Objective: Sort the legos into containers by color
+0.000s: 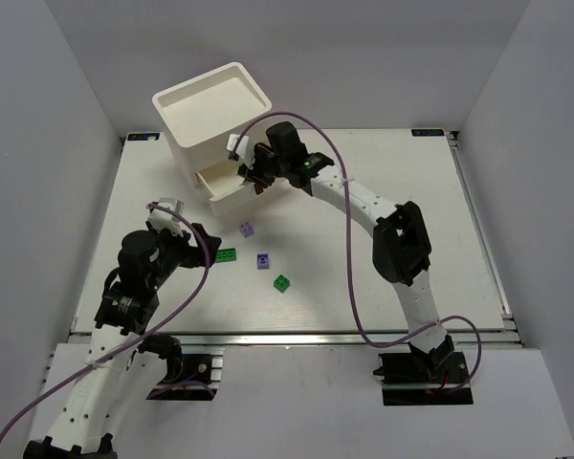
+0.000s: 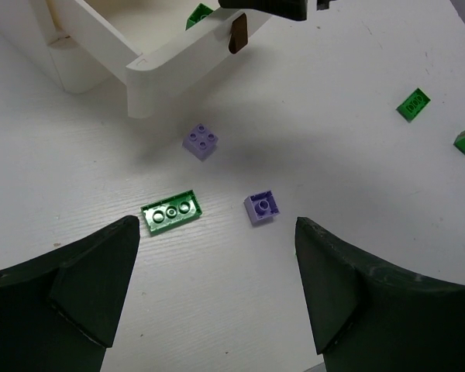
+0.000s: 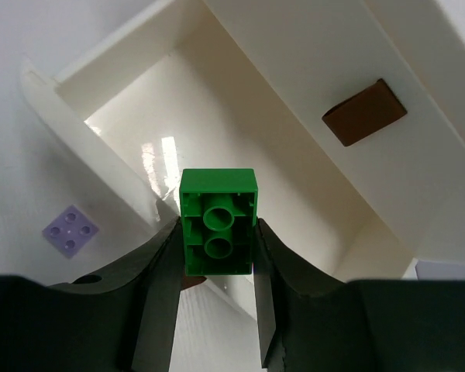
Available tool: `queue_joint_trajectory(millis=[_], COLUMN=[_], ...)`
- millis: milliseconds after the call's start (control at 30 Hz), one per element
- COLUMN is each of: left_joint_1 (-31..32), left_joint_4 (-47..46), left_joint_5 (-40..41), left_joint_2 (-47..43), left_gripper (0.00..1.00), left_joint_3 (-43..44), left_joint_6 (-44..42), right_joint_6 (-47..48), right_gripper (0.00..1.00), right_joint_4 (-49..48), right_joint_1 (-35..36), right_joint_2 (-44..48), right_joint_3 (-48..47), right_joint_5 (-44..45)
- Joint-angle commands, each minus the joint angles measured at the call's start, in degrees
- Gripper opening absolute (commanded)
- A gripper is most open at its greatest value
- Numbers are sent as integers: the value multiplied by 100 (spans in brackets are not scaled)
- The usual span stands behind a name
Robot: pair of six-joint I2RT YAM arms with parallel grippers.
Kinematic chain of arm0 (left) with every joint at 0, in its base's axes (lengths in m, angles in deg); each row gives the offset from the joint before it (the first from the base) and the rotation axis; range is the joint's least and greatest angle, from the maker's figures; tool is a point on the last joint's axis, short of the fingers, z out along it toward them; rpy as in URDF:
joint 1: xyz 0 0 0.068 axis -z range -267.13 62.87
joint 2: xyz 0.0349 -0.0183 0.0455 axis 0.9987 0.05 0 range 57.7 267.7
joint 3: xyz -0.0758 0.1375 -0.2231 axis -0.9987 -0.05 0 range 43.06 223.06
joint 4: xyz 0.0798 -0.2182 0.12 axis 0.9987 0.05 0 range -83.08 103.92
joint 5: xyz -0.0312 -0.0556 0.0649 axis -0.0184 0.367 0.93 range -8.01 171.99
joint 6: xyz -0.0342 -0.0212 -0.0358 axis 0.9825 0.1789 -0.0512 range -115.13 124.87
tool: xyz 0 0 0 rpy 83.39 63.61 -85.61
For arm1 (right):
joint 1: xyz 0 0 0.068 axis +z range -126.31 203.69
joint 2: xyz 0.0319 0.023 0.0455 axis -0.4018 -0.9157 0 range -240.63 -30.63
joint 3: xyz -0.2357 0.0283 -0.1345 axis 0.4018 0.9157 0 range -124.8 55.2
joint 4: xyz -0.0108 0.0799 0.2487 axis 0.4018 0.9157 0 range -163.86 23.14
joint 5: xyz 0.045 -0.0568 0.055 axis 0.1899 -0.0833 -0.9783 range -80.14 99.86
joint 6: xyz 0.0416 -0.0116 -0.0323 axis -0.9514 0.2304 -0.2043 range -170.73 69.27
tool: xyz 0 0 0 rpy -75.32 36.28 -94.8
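We see the left gripper above the near-left part of the white table, jaws spread wide w/ nothing btwn them.

Loose legos lie left of ctr, all apart from one another. Nearest the near edge is a small dark green studded plastic cube. Just beyond it is a light purple upside-down plastic brick. To that one's left, closer to the left gripper, is an upside-down dark green plastic brick w/ a row of tubes. Farther on sits a light purple four-stud square plastic brick, just in front of the drawer. The left wrist view also shows two small green studded bricks off to the right, near each other but not touching.

Toward the far-left corner stands the white square stacked plastic unit w/ a tray top. Its shallow white open drawer is pulled toward the near edge, w/ a small brown handle on its front. A closed drawer's brown handle shows above it.

The right gripper is over that open drawer, pinching a dark green rectangular plastic brick by its long sides, underside tubes facing the wrist cam. A green bit above the drawer wall in the left wrist view is prob. this same brick; we can't be sure.
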Motion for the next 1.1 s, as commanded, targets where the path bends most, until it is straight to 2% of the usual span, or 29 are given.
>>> queue_joint_trajectory(millis=[0,67,100,167,200,300,467,533,567,633,667,733,767,800,833,900,967,1067], left_joint_1=[-35,-35,-35,-35,-35,17,17,17,-35,-35,-35,-35,17,17,17,17,17,70], left_joint_4=[16,16,16,-1,-1,-19,-142,15,86,175,131,105,104,70,17,8,34,174], left_joint_5=[28,1,-7,-8,-8,1,106,282,274,203,273,326,344,344,379,449,528,642], left_joint_2=[42,69,60,69,69,86,366,551,709,789,790,816,842,912,965,1262,1579,2387], left_gripper=[91,91,91,91,91,91,92,85,82,70,63,50,49,51,59,66,75,81], left_joint_3=[-51,-51,-51,-51,-51,-69,-157,-104,-61,-121,-200,-490,-578,-727,-789,-807,-703,-334], left_joint_6=[45,36,36,36,36,88,518,940,1098,1598,1862,2609,2846,3231,3383,3656,3649,3421], right_joint_6=[-168,-194,-229,-273,-343,-475,-765,-949,-1168,-1450,-1808,-2336,-2591,-2768,-2787,-2822,-2805,-2647], right_gripper=[24,29,38,47,58,74,77,75,74,74,73,78,82,88,89,89,89,89], right_joint_4=[-610,-672,-707,-725,-725,-655,-655,-733,-812,-1023,-1250,-1401,-1410,-1402,-1402,-1097,-884,-576], right_joint_1=[23,50,50,41,49,32,-3,-47,-38,-73,-117,-187,-231,-336,-355,-486,-574,-671], right_joint_2=[-126,-266,-293,-355,-364,-320,153,470,924,1479,2039,2639,3208,3509,3756,4556,5335,6233], right_joint_3=[-431,-536,-545,-563,-554,-502,-229,121,349,1139,1473,2454,2782,3090,3633,4111,4803,5507], right_joint_5=[451,477,495,512,504,364,214,179,266,406,494,819,933,699,506,-46,-505,-1339])
